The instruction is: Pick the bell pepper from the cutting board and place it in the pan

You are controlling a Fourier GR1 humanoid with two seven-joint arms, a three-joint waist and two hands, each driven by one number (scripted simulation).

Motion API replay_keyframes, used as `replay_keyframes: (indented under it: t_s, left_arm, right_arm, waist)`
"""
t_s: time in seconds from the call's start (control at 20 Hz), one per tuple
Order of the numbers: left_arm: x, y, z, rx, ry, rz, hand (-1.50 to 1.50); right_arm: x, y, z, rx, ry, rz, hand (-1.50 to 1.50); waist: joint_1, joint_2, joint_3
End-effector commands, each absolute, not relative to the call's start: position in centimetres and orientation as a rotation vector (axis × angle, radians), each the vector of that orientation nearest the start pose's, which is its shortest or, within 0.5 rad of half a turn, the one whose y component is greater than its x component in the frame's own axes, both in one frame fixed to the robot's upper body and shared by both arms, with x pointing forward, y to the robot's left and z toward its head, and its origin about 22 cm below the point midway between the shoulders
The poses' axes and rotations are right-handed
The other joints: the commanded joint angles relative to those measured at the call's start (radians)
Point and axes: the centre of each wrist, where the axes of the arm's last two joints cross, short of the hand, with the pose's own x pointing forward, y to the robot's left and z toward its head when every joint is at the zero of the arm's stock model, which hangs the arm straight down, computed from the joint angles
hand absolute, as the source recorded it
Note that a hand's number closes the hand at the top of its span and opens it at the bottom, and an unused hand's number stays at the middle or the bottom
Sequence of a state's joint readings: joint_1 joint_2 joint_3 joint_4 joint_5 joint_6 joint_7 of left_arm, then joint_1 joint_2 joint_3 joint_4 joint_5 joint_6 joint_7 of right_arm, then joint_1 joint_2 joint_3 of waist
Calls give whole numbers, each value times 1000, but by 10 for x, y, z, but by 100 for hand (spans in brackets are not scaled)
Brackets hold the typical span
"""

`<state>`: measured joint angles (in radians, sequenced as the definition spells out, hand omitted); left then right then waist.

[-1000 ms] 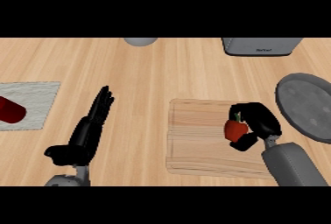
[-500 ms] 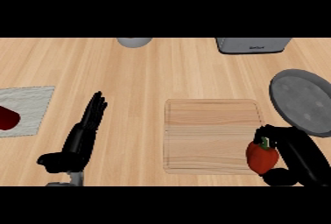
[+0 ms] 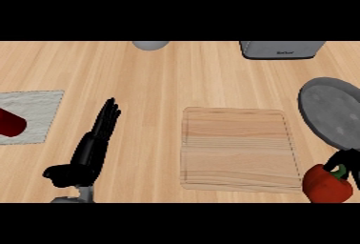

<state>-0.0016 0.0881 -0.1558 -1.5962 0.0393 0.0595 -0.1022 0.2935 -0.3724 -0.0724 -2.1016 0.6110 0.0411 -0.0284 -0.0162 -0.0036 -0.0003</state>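
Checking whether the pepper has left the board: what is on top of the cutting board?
Nothing shows on the cutting board. The bell pepper is off its right edge, in the right hand, which covers part of it.

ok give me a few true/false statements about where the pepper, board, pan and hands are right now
1. The pepper lies on the board. False: it is off the board's right edge, at the view's lower right.
2. The right robot hand is curled round the pepper. True.
3. The pepper is already in the pan. False: it sits below the pan in the view, and nothing lies in the pan.
4. The left robot hand is open and holds nothing. True: its fingers are straight, over the counter left of the board.
5. The pan is left of the board. False: it is at the board's right.
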Motion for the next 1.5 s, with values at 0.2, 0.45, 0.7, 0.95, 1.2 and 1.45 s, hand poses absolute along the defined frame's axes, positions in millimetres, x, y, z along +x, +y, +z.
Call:
replay_keyframes:
  t_s: [0.2, 0.45, 0.7, 0.95, 1.2, 1.45]
  left_arm:
    - [245, 211, 17, -67, -1705, -133, 0]
    - [245, 204, 7, -72, -1691, -130, 0]
    - [247, 191, 26, -95, -1699, -142, 0]
    - [260, 203, 14, -61, -1710, -145, 0]
    - [254, 202, 11, -77, -1713, -162, 0]
    - [244, 198, 4, -103, -1719, -179, 0]
  right_arm:
    - [188, -367, 98, -845, -1639, 486, 150]
    - [231, -412, 79, -991, -1655, 455, 150]
    - [256, -425, 46, -1216, -1638, 461, 150]
    - [302, -450, 49, -1192, -1693, 281, 150]
    - [317, -475, 40, -1226, -1691, 257, 150]
    - [310, -499, 45, -1120, -1509, 337, 150]
  waist:
    - [16, 4, 1]
    - [26, 7, 1]
    - [38, 9, 3]
    - [43, 13, 3]
    - [57, 18, 4]
    - [81, 29, 4]
